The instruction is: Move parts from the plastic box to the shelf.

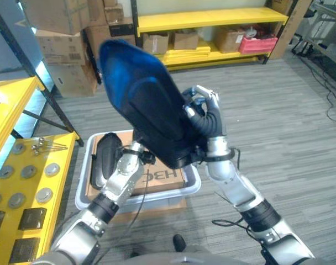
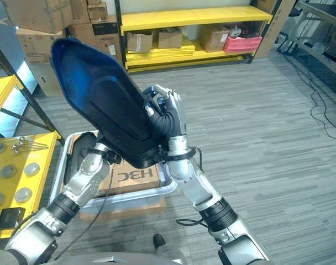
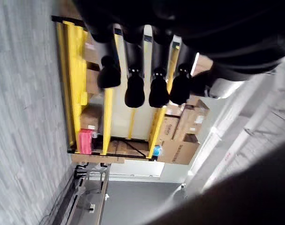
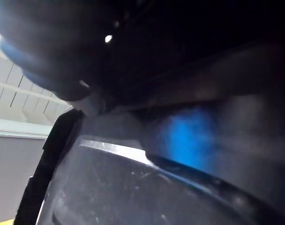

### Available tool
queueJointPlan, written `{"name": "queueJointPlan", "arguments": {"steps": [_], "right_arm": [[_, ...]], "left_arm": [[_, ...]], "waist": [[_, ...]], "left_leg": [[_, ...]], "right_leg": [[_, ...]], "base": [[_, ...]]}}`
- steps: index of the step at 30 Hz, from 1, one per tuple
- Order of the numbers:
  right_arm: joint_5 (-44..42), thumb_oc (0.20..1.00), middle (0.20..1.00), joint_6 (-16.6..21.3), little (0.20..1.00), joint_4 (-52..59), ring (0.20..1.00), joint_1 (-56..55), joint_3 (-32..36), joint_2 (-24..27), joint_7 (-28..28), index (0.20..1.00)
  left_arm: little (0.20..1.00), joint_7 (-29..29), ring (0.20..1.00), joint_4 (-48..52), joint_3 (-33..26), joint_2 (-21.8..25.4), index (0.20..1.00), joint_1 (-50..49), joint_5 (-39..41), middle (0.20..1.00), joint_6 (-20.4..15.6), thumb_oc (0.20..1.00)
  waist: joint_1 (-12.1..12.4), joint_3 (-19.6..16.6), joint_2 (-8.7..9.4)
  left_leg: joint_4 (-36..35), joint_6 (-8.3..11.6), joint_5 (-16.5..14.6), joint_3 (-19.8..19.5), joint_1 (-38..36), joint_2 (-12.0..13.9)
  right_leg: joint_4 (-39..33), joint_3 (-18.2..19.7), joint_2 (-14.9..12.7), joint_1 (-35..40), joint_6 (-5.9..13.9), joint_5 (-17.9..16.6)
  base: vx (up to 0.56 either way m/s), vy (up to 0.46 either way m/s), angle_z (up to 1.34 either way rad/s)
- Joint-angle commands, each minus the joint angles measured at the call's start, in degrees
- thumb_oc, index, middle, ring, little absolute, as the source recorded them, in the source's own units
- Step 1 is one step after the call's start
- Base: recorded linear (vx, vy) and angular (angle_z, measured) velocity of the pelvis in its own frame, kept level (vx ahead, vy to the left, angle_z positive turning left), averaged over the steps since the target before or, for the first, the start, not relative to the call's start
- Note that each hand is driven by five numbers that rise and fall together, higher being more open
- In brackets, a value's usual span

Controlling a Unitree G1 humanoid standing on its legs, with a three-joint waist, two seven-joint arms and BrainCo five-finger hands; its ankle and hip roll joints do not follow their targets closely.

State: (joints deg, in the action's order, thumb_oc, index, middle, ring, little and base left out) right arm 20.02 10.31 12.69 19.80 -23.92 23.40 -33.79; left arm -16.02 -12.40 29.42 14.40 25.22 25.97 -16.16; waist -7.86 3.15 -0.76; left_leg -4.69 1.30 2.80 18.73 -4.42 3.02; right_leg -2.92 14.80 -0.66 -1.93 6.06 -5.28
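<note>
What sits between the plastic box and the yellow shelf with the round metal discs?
Nothing: in the left eye view the plastic box stands right beside the yellow shelf, with just a narrow strip of bare grey floor between them.

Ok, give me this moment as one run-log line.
part: large black part lifted above plastic box | right hand: gripping its edge | left hand: under it, fingers closing | yellow shelf: at robot's left

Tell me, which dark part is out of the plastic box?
The big blue-tinted part, raised between both hands; the smaller dark part lies in the box.
</note>
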Motion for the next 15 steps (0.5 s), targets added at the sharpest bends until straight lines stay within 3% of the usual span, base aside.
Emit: {"name": "queueJointPlan", "arguments": {"steps": [1,3,7,8,11,12,14,15], "right_arm": [[-1.45,0.2,0.2,7.11,0.2,8.29,0.2,3.58,2.87,0.9,-0.43,0.2],[-2.85,0.2,0.2,9.01,0.2,9.88,0.2,2.21,4.68,2.68,0.81,0.2],[-3.56,0.2,0.2,9.35,0.2,10.12,0.2,1.6,5.11,3.19,1.44,0.2],[-7.51,0.2,0.2,10.49,0.2,9.4,0.2,0.83,5.68,4.03,4.45,0.2],[-12.31,0.2,0.2,11.46,0.2,8.32,0.2,0.17,5.15,3.4,7.81,0.2],[-15.78,0.2,0.2,11.9,0.2,7.46,0.2,-0.25,4.47,2.54,10.12,0.2],[-15.9,0.2,0.2,11.98,0.2,7.37,0.2,-0.24,4.35,2.49,10.23,0.2],[-19.41,0.2,0.2,12.44,0.2,6.61,0.2,-0.36,3.27,1.68,12.78,0.2]], "left_arm": [[0.2,-2.7,0.2,3.55,2.84,1.46,0.2,14.0,-13.48,0.2,-4.49,0.2],[0.2,-4.34,0.2,6.12,2.29,4.4,0.2,15.7,-20.09,0.2,-4.41,0.2],[0.2,-4.47,0.2,6.89,2.02,4.8,0.2,15.51,-20.71,0.2,-4.51,0.2],[0.2,-4.86,0.2,9.15,0.21,5.71,0.2,13.66,-20.92,0.2,-4.78,0.2],[0.2,-4.81,0.2,11.96,-3.31,7.39,0.2,8.63,-20.95,0.2,-4.83,0.2],[0.2,-4.92,0.2,13.72,-6.19,8.38,0.2,4.31,-20.7,0.2,-4.95,0.2],[0.2,-4.84,0.2,14.09,-6.37,8.51,0.2,3.95,-20.67,0.2,-4.77,0.2],[0.2,-4.98,0.2,17.17,-9.75,9.9,0.2,-1.08,-20.8,0.2,-4.83,0.2]], "waist": [[2.07,0.22,-0.76],[2.01,0.45,-1.42],[1.97,0.53,-1.58],[2.33,1.1,-1.84],[3.83,1.58,-1.94],[5.84,2.11,-1.84],[5.37,2.04,-1.84],[7.66,2.74,-1.63]], "left_leg": [[5.46,3.54,-10.19,-0.01,-4.62,4.57],[5.54,4.02,-9.81,-0.3,-4.44,5.17],[5.61,4.18,-9.67,-0.49,-4.38,5.44],[5.87,4.91,-8.9,-1.45,-3.64,6.51],[6.12,5.59,-8.11,-3.16,-2.8,7.47],[6.56,5.92,-7.58,-4.62,-2.08,7.8],[6.69,5.94,-7.61,-5.0,-1.95,7.82],[6.86,6.45,-6.43,-7.43,-0.73,8.11]], "right_leg": [[10.81,-4.1,-1.96,-1.95,4.37,13.14],[11.16,-4.5,-1.48,-2.06,4.05,13.72],[11.26,-4.74,-1.36,-2.04,3.88,13.86],[11.71,-5.95,-0.93,-2.0,3.16,14.53],[11.96,-7.68,-0.59,-1.52,2.18,15.32],[11.87,-8.97,-0.62,-0.88,1.39,15.76],[11.82,-9.32,-0.67,-0.74,1.35,15.82],[11.57,-11.54,-0.94,0.1,0.72,16.37]], "base": [[0.03,-0.083,0.05],[0.04,-0.118,0.05],[0.02,-0.061,0.05],[0.04,-0.239,0.13],[0.02,-0.15,0.32],[0.03,-0.108,0.39],[0.01,-0.075,0.5],[-0.03,-0.097,0.73]]}}
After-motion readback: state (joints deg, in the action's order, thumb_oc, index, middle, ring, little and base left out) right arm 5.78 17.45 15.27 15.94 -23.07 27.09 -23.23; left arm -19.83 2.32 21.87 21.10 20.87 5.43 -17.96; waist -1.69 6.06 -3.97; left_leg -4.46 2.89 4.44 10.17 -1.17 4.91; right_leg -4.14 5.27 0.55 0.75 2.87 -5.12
